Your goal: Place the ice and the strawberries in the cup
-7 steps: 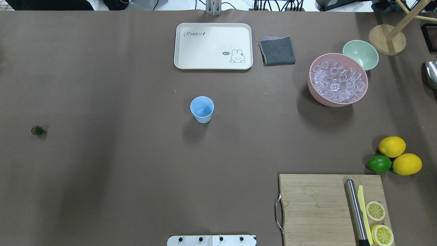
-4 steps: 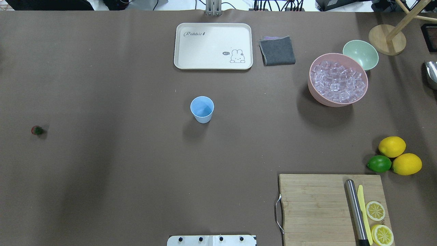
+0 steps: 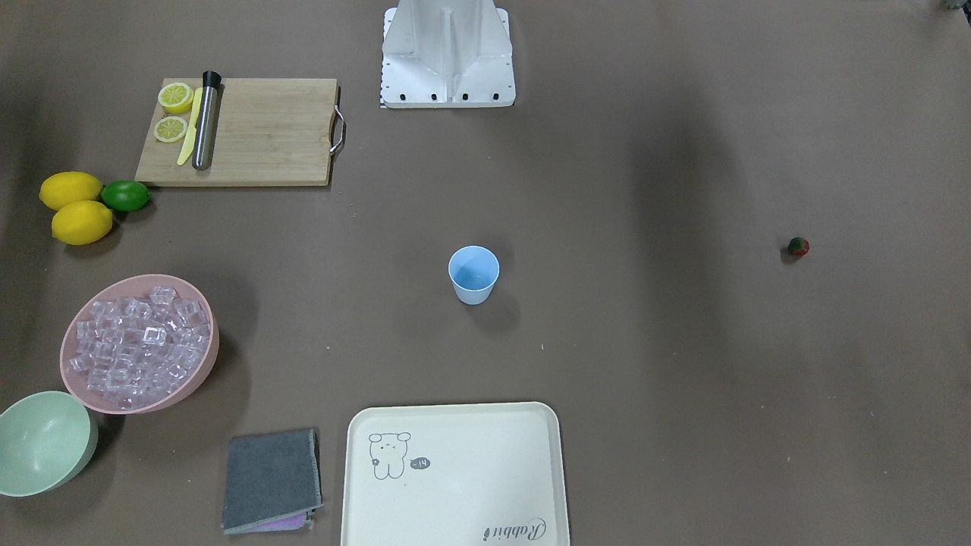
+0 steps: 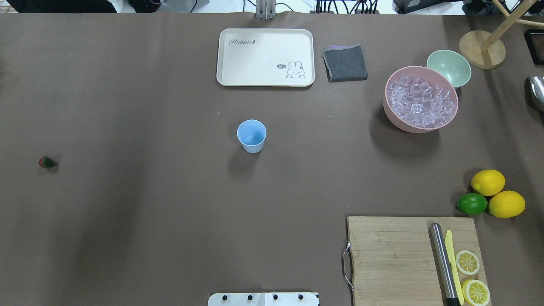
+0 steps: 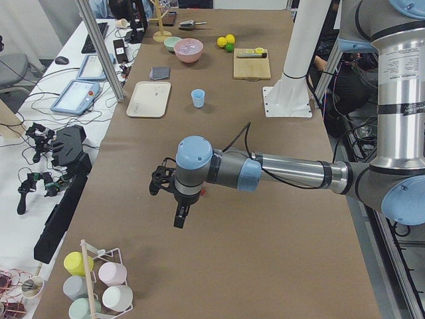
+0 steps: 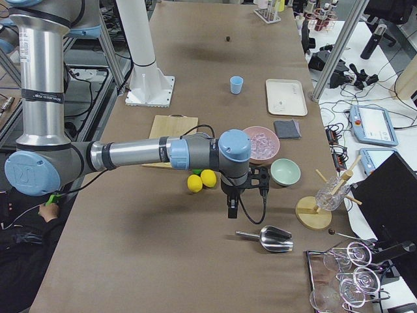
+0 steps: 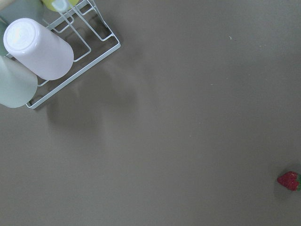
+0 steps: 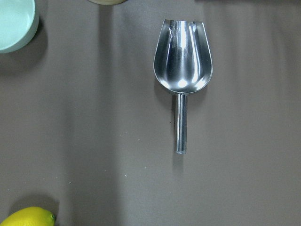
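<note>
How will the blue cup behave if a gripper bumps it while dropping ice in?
The cup looks empty and made of thin plastic, so it is probably light and easily shoved. It narrows toward its base, so a nudge at the rim may tip it.

Bare brown table point(image 4: 148, 191) surrounds the light-blue cup point(image 4: 251, 135) on every side, and the strawberry point(image 4: 46, 162) lies in the open, well apart from it. The pink bowl point(image 4: 408, 127) of ice point(image 4: 420, 102) has the pale-green bowl point(image 4: 449, 68) crowding its far side. The metal scoop point(image 8: 182, 70) has bare table all around it.
</note>
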